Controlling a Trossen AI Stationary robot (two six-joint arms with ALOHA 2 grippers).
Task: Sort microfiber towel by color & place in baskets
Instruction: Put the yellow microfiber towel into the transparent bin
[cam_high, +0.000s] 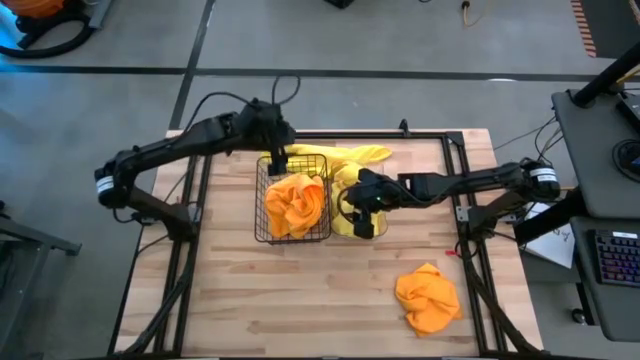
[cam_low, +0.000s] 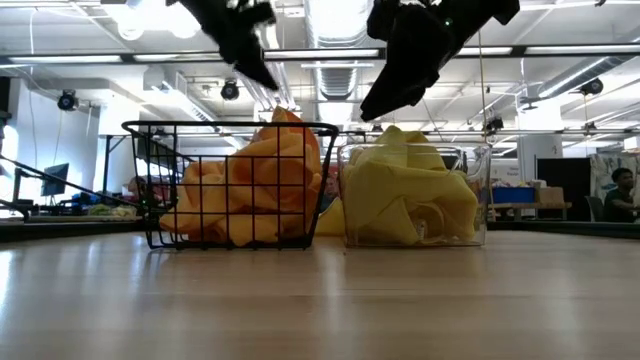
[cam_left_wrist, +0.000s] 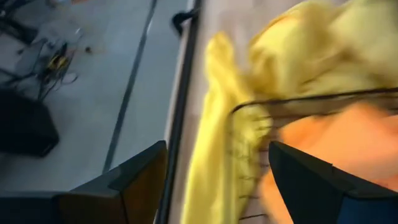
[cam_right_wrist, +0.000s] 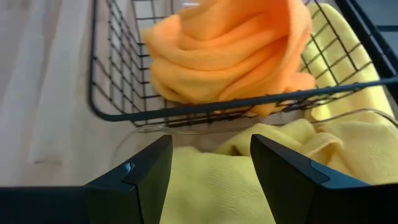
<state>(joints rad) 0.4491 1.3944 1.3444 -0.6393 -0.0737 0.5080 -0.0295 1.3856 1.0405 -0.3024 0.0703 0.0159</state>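
Observation:
A black wire basket (cam_high: 262, 200) holds orange towels (cam_high: 295, 200). Beside it on the right, a clear plastic basket (cam_low: 482, 200) holds yellow towels (cam_low: 400, 200). A loose yellow towel (cam_high: 362, 155) lies on the table just behind both baskets. A loose orange towel (cam_high: 428, 297) lies on the table at the near right. My left gripper (cam_high: 278, 158) hovers open over the wire basket's far rim, with nothing between its fingers. My right gripper (cam_high: 358, 215) hovers open above the clear basket's yellow towels (cam_right_wrist: 205, 186) and holds nothing.
A dark frame rail (cam_high: 330, 134) runs along the table's far edge, close behind the loose yellow towel. Bare wood (cam_high: 290, 300) spreads in front of the baskets, up to the loose orange towel.

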